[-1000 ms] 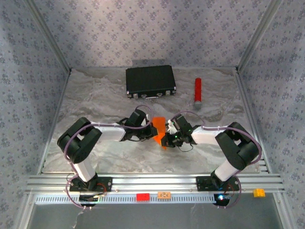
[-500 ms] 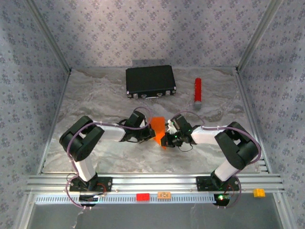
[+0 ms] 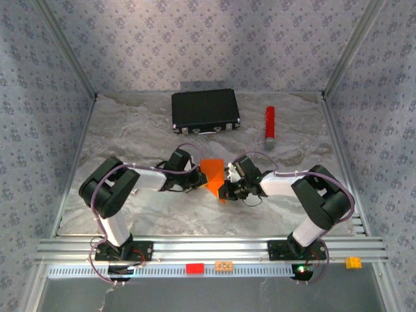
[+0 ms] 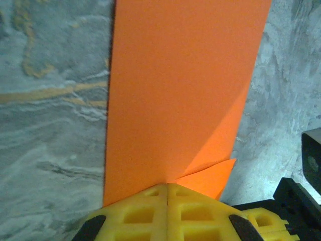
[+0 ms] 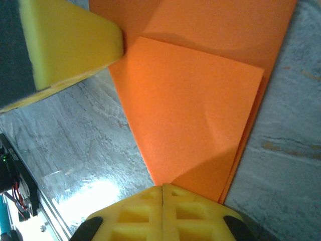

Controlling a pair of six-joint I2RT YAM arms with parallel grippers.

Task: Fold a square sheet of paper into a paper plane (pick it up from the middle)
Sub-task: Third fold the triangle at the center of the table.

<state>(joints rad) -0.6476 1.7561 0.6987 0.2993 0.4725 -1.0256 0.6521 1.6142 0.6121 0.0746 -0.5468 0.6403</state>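
Between your left gripper and right gripper, the thin bright orange sheet of paper has slid leftward and spread flatter than a second ago, so the fold looks pulled taut. The right one is clamped on its edge, the shut left one only presses on it; it shows layered flaps and one pointed corner.

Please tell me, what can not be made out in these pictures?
Top view: the creases of the orange paper are too small to read.
Left wrist view: the top edge cuts off the paper's far end; the shut left fingers hide its near end.
Right wrist view: the top edge cuts off the paper too; the shut right fingers hide its near tip.
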